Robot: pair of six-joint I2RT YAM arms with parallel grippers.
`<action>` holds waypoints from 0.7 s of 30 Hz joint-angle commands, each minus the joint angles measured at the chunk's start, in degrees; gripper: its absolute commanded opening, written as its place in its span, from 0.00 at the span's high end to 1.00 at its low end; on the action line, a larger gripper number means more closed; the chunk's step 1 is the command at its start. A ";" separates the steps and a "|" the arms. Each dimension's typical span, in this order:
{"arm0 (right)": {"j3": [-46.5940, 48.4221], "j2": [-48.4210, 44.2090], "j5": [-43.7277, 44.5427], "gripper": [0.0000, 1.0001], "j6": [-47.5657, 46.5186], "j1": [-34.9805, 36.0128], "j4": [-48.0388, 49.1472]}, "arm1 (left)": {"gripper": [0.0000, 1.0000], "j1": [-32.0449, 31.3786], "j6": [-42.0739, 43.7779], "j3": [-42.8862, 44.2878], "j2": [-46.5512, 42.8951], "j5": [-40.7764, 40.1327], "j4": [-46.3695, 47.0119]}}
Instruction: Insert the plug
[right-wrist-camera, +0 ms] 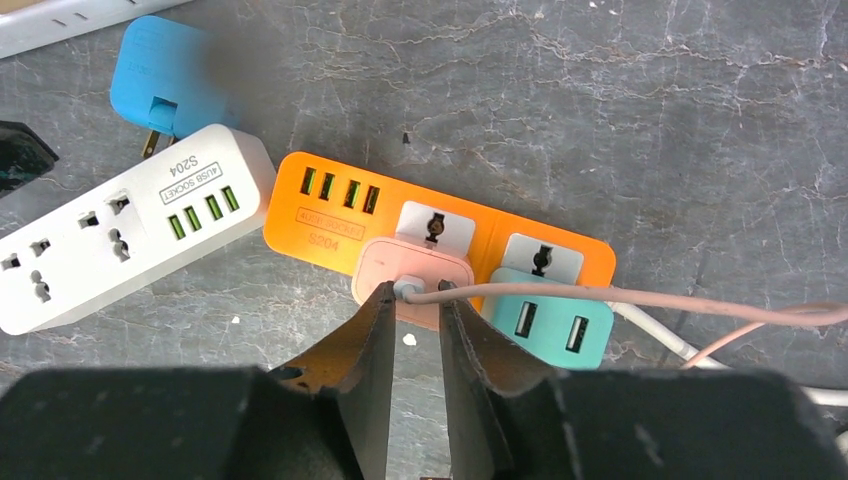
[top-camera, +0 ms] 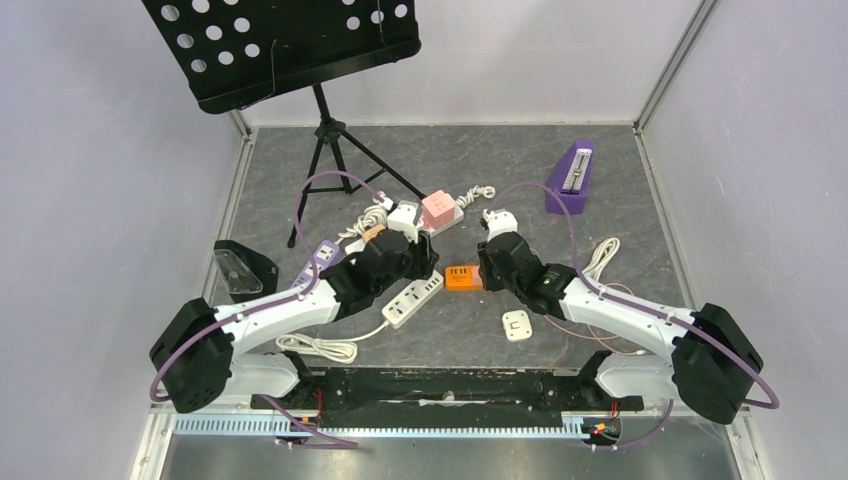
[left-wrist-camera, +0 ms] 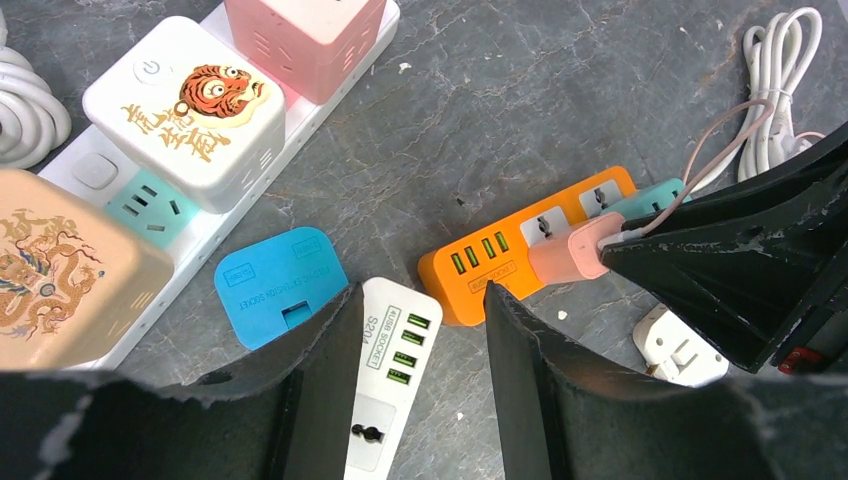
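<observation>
An orange power strip (right-wrist-camera: 330, 215) lies mid-table and also shows in the top view (top-camera: 462, 277). A pink plug (right-wrist-camera: 410, 268) with a pink cable sits in one of its sockets, next to a teal USB charger (right-wrist-camera: 550, 325). My right gripper (right-wrist-camera: 417, 292) is slightly open at the pink plug's top, where the cable connector comes out. In the left wrist view the pink plug (left-wrist-camera: 565, 255) meets that gripper's black tip. My left gripper (left-wrist-camera: 418, 305) is open and empty, its fingers straddling the end of a white power strip (left-wrist-camera: 390, 380).
A blue adapter (left-wrist-camera: 280, 285) and a long white strip (left-wrist-camera: 215, 235) carrying cube chargers lie to the left. A loose white adapter (top-camera: 517, 325) lies near the front. A music stand (top-camera: 325, 140), a purple metronome (top-camera: 572, 178) and coiled cables (top-camera: 600, 258) stand around.
</observation>
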 commanded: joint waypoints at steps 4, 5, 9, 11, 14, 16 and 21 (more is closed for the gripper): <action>5.58 -2.53 3.08 0.67 1.11 0.28 -5.96 | 0.46 0.59 -2.35 0.08 -2.60 -0.32 1.04; 6.85 -2.71 2.79 0.65 0.77 0.21 -6.48 | 0.45 0.60 -2.35 0.11 -2.72 -0.23 1.03; 9.68 -4.29 0.21 0.61 0.43 0.26 -8.67 | 0.45 0.78 -3.03 0.14 -2.09 1.09 1.23; 9.10 -6.09 -1.20 0.59 0.73 0.28 -9.47 | 0.45 0.78 -4.13 0.19 -0.55 2.27 1.99; 7.42 -9.45 -3.04 0.54 0.34 0.27 -11.25 | 0.43 0.87 -8.03 1.60 3.61 3.97 2.73; 6.87 -11.77 -0.42 0.53 0.51 0.19 -14.21 | 0.43 0.87 -9.73 3.24 7.24 5.39 3.06; 3.33 -17.48 2.19 0.54 2.78 -1.29 -18.37 | 0.44 0.87 -11.98 6.83 15.22 6.88 4.09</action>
